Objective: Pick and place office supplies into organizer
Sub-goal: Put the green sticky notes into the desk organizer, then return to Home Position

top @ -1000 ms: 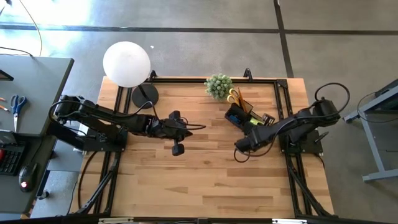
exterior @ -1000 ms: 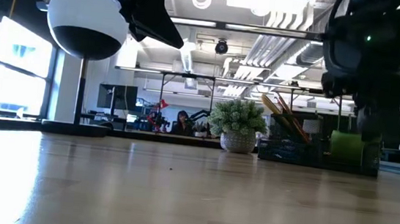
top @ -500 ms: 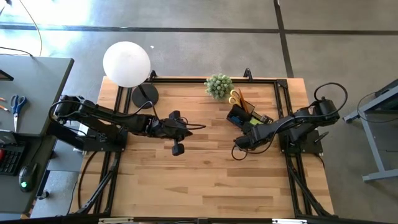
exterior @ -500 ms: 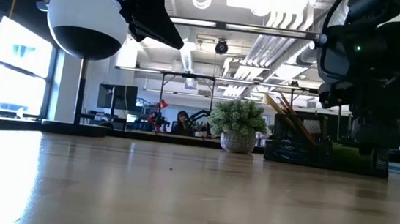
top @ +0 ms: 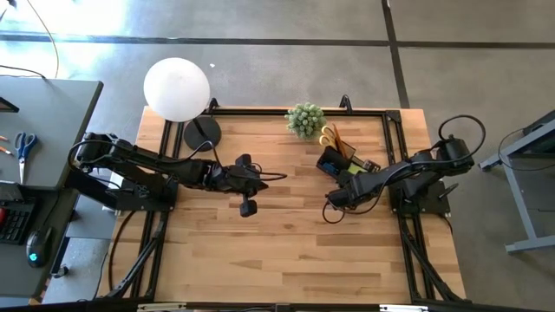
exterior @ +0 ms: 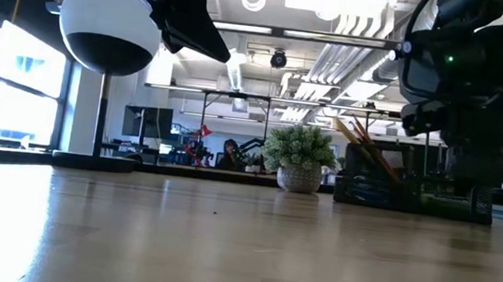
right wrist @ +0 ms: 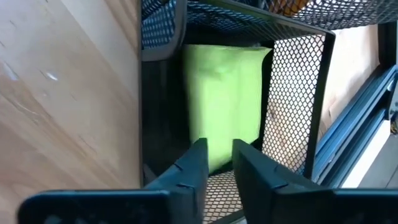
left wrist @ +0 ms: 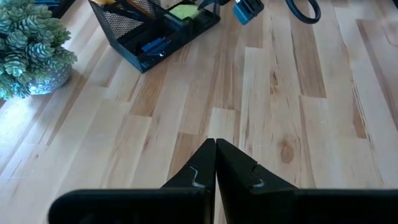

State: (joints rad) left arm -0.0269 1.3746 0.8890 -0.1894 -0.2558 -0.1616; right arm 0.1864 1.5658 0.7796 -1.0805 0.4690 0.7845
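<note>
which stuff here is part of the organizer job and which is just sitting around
Part of the job:
- organizer, black mesh
- lime-green sticky-note pad, inside it
- yellow-handled scissors and pencils, standing in it
- right gripper, over the pad

Just sitting around:
- potted plant
- globe lamp
- blue-handled scissors, on the side desk
- left gripper, shut, idle over bare table

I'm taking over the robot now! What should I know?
Left gripper: shut, empty, hanging above the middle of the wooden table.
Right gripper: open a little, right over the black mesh organizer.
Done: the lime-green sticky-note pad lies in a compartment, and the yellow-handled scissors and orange pencils stand in the organizer.
Left: lift the right arm away. I see no loose supplies on the table, but check anyway.
</note>
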